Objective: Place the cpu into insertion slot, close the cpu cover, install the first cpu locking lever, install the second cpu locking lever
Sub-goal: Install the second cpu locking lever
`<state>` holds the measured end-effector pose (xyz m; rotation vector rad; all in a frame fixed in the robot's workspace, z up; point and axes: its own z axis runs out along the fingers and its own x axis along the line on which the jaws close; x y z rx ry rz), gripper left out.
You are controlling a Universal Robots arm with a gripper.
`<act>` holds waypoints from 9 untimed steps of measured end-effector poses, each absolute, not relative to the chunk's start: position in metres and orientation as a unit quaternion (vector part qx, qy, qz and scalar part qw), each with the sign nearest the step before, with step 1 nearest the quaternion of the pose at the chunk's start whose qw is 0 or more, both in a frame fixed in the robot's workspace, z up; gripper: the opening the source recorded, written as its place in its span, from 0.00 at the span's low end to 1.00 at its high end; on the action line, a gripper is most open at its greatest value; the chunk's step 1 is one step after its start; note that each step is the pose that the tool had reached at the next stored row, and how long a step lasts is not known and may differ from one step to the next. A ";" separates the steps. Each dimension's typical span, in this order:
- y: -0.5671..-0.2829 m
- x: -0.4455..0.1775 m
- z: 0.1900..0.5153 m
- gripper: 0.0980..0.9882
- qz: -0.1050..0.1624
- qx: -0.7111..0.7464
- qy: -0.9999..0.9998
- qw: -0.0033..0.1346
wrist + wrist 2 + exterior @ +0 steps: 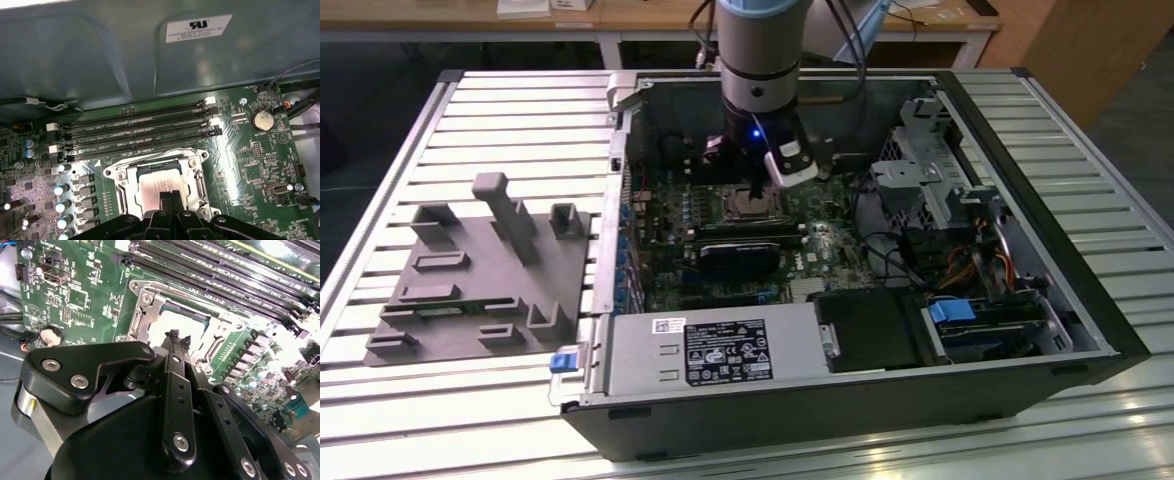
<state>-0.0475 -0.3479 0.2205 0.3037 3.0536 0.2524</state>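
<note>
At the left of the exterior view, a grey fixture tray (480, 275) lies on the slatted desk (400, 420), beside the open computer case (854, 410). In the centre of that view, the tool (758, 190) hangs directly over the insertion slot (750, 207) on the green circuit board (670, 215). In both wrist views, the cpu (159, 183) (176, 325) sits in the slot with the cpu cover (119, 181) (145, 302) framing it. The tool (171, 196) (179, 338) fingertips are together, just above the chip's top. Memory slots (140, 131) run alongside.

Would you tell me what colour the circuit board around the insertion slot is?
Green; the circuit board around the insertion slot shows best in the first wrist view.
</note>
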 end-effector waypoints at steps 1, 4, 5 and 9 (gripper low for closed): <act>-0.348 -0.048 0.222 0.00 0.082 0.099 0.991 0.031; -0.348 -0.048 0.227 0.00 0.081 0.099 0.991 0.031; -0.348 -0.048 0.228 0.00 0.081 0.099 0.991 0.031; -0.348 -0.048 0.229 0.00 0.081 0.099 0.991 0.031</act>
